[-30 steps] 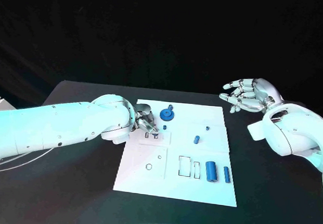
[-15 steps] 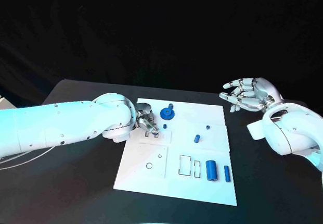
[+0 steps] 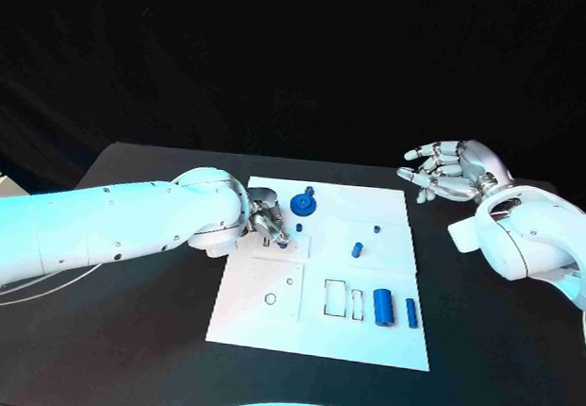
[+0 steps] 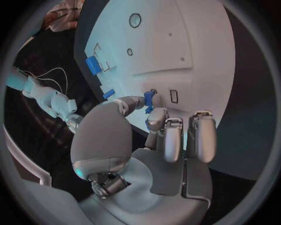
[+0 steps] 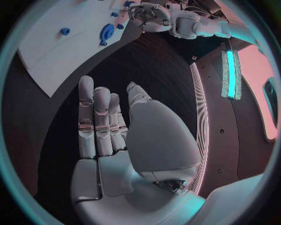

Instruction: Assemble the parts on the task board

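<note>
The white task board (image 3: pixel 264 319) lies in the middle of the black table. My left hand (image 3: pixel 267 222) hovers over the board's upper left area and pinches a small blue part (image 4: pixel 149 99) between thumb and finger, close to a rectangular slot (image 4: pixel 173 96). In the head view that small blue part (image 3: pixel 298 228) peeks out at the fingertips. A round blue gear-like part (image 3: pixel 302 205) stands just beyond the hand. My right hand (image 3: pixel 449 173) is raised off the board's right side, fingers spread, holding nothing.
A thick blue cylinder (image 3: pixel 382 308) and a thin blue pin (image 3: pixel 411 314) lie at the board's lower right beside outlined slots. Two small blue pieces (image 3: pixel 356 251) sit mid-board. Black table (image 3: pixel 118 341) surrounds the board on all sides.
My left hand has shifted slightly toward the board's middle, and the small blue part now shows at its fingertips. The right hand has barely moved.
</note>
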Motion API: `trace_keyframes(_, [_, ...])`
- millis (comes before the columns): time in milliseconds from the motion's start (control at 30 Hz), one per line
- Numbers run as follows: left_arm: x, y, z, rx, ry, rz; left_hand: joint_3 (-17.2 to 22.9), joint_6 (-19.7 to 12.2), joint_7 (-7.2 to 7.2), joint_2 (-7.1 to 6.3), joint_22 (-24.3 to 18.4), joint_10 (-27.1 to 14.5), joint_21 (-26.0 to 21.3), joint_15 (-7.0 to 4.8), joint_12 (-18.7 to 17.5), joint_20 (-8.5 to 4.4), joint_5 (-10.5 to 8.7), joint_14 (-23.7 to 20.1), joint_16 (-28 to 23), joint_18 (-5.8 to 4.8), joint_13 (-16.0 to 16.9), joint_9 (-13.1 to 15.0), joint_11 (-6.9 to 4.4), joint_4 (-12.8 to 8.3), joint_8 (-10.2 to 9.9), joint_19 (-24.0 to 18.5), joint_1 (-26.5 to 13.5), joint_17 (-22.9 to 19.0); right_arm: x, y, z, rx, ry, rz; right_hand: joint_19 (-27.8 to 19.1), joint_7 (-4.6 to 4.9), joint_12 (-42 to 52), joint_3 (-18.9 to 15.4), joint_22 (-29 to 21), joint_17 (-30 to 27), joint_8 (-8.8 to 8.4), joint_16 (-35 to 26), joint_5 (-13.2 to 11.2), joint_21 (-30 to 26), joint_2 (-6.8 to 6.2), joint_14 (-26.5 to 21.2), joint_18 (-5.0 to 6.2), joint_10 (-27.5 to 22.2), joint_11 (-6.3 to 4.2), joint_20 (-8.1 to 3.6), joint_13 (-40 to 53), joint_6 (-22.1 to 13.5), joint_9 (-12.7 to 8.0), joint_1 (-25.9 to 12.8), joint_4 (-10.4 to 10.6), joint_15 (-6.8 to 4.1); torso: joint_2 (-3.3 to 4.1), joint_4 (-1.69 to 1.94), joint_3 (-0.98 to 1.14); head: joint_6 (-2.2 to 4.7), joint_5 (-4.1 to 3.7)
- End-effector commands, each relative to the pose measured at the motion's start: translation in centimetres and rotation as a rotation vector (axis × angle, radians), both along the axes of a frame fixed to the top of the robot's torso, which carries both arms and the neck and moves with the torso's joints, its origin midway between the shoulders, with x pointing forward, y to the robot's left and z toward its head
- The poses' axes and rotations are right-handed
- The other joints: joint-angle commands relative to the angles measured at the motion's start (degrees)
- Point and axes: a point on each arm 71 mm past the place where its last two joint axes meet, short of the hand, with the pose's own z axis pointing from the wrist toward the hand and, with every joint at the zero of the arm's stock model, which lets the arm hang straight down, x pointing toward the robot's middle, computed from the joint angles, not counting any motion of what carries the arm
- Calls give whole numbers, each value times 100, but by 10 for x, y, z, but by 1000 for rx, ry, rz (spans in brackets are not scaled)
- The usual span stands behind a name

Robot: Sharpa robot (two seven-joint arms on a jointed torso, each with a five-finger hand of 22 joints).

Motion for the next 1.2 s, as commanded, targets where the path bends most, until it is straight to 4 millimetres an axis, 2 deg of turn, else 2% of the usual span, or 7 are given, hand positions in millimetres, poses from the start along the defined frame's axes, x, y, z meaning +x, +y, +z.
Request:
trace_keyframes(33, [-1, -3, -1, 6, 19, -23, 1299, 31, -15, 27, 315, 26, 33, -43, 13, 5, 33, 586, 20, -113, -10, 6, -3, -1325, 28, 30, 52, 1508, 0, 2, 0, -1, 2, 20, 44, 2, 4, 26, -7, -3, 27, -33, 20, -26, 31, 44, 29, -18, -28, -12, -8, -25, -6, -16, -3, -15, -2, 7, 0, 8, -6])
trace_keyframes(633, [0, -1, -4, 27, 47, -31, 1307, 32, -16, 25, 315, 19, 33, -45, -3, 2, 28, 586, 20, -113, -28, 6, -3, -1323, 19, 31, 46, 1508, 0, 3, 0, 0, -3, 19, 44, 2, 4, 26, -7, -3, 27, -33, 20, -26, 31, 44, 29, -18, -28, -12, -8, -25, -6, -16, -3, -15, -1, 3, 1, -8, 9])
trace_keyframes(1033, [3, 0, -5, 37, 49, -25, 1307, 32, -16, 25, 315, 19, 33, -45, -3, 2, 28, 586, 20, -113, -28, 6, -3, -1323, 19, 31, 46, 1508, 0, 1, -1, -1, 2, 15, 60, -1, 9, 26, -24, 0, 42, -54, 34, -41, 25, 57, 30, -12, -31, -14, -30, -20, -8, -41, -4, -18, 4, 1, 4, -3, -27])
trace_keyframes(1200, [3, -3, -5, 37, 54, -31, 1317, 34, -16, 25, 313, 24, 32, -46, -4, -1, 25, 586, 20, -112, -21, 6, -4, -1324, 12, 30, 45, 1508, 0, 1, -1, -2, 3, 16, 60, -1, 9, 26, -24, 0, 42, -54, 34, -41, 25, 57, 30, -12, -31, -14, -30, -20, -8, -41, -4, -18, 4, 0, 3, -21, -15])
